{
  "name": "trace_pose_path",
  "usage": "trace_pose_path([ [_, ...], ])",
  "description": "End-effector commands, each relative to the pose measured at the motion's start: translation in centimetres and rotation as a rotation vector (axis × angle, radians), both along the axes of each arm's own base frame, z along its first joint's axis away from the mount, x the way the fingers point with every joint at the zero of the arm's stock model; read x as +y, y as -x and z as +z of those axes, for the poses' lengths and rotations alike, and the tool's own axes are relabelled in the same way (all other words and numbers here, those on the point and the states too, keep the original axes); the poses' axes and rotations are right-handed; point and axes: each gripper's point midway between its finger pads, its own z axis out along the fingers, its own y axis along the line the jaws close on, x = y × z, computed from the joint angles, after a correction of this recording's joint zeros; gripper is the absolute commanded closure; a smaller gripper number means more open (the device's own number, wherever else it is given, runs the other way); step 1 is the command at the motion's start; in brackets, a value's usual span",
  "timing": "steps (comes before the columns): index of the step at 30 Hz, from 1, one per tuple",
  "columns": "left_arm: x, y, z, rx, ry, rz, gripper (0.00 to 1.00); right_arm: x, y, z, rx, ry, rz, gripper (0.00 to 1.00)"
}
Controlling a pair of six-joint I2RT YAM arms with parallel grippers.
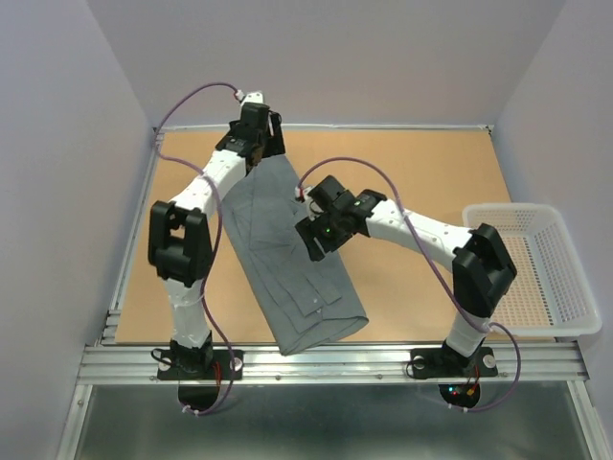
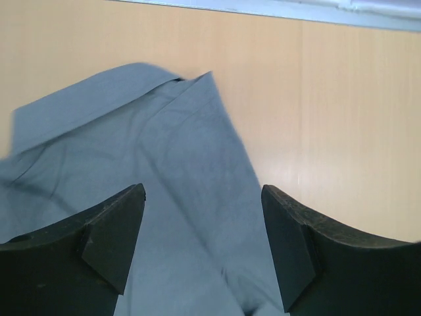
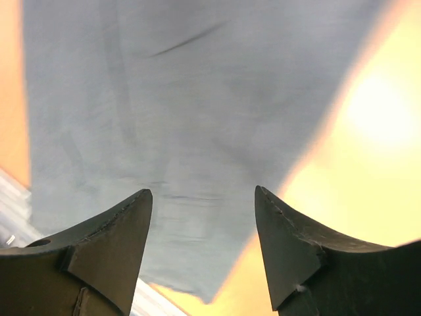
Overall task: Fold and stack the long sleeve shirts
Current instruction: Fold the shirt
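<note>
Grey shirt (image 1: 292,259) lay lengthwise on bench (image 1: 412,163), sleeves apparently folded in. Left pincer (image 2: 202,191) hung released over its far end. Right pincer (image 3: 202,192), released, hung over mid-body, probably staging a cross-fold.

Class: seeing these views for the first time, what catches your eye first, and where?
A grey shirt, folded into a long strip, lies slantwise across the middle of the table. The left gripper hangs open over its far end, the right gripper open over its right edge. A white basket sits at the right edge.
</note>
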Motion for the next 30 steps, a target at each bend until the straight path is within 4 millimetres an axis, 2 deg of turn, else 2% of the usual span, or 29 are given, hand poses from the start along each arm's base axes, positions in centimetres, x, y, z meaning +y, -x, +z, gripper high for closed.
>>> trace_pose_path([
  [1,4.6,4.9,5.5,-0.057,0.064,0.205,0.17,-3.9,-3.7,2.8,-0.120,0.031,-0.113,0.32],
  [2,4.7,5.9,4.4,-0.025,0.066,0.207,0.17,-4.2,-3.8,2.7,-0.119,0.034,-0.118,0.32],
  [3,4.9,7.8,1.5,0.052,0.056,0.206,0.17,-4.5,-3.6,2.4,-0.112,0.040,-0.122,0.33],
  [4,5.0,8.8,1.2,0.063,0.071,0.210,0.17,-5.3,-3.6,2.0,-0.118,0.064,-0.139,0.34],
  [5,5.4,10.3,-1.2,0.114,0.056,0.219,0.17,-5.4,-3.3,1.8,-0.108,0.066,-0.142,0.35],
  [8,5.8,12.0,-3.9,0.170,0.044,0.220,0.17,-5.5,-2.2,0.8,-0.058,0.055,-0.141,0.39],
  [10,5.8,12.0,-5.1,0.173,0.034,0.211,0.17,-5.6,-1.8,0.5,-0.042,0.051,-0.139,0.41],
  [11,5.8,11.8,-6.2,0.185,0.016,0.203,0.17,-5.8,-1.5,0.1,-0.031,0.060,-0.142,0.42],
  [13,5.9,11.5,-7.2,0.196,-0.010,0.201,0.17,-5.9,-1.3,0.0,-0.028,0.058,-0.139,0.43],
  [14,6.0,11.4,-8.5,0.221,-0.032,0.199,0.17,-5.8,-1.2,0.0,-0.025,0.054,-0.135,0.43],
  [16,5.9,10.6,-8.8,0.223,-0.057,0.186,0.17,-5.8,-1.0,-0.1,-0.020,0.049,-0.129,0.43],
  [17,5.9,10.4,-9.8,0.242,-0.072,0.180,0.17,-5.7,-0.9,-0.1,-0.014,0.044,-0.128,0.43],
  [18,5.7,9.8,-9.7,0.236,-0.071,0.174,0.17,-5.6,-0.9,-0.1,-0.011,0.040,-0.130,0.43],
  [19,5.7,9.7,-10.5,0.252,-0.092,0.162,0.17,-5.5,-0.8,-0.1,-0.006,0.035,-0.126,0.43],
  [21,5.6,8.9,-10.6,0.247,-0.106,0.154,0.17,-5.4,-0.7,-0.2,0.001,0.032,-0.133,0.43],
  [22,5.8,8.8,-11.7,0.266,-0.136,0.142,0.17,-5.2,-0.7,-0.3,0.005,0.025,-0.134,0.44],
  [24,6.0,7.9,-11.8,0.262,-0.165,0.141,0.17,-5.0,-0.7,-0.3,0.010,0.017,-0.138,0.44],
  [25,6.2,7.7,-12.9,0.284,-0.200,0.121,0.17,-4.8,-0.7,-0.5,0.015,0.013,-0.141,0.44],
  [27,6.0,6.0,-12.4,0.258,-0.229,0.105,0.17,-4.5,-0.7,-0.6,0.026,0.001,-0.138,0.44],
  [29,6.0,5.1,-13.4,0.268,-0.269,0.072,0.17,-3.8,-0.6,-0.8,0.047,-0.021,-0.138,0.44],
  [30,5.9,3.9,-12.6,0.239,-0.293,0.052,0.17,-3.5,-0.6,-0.9,0.057,-0.032,-0.135,0.44],
])
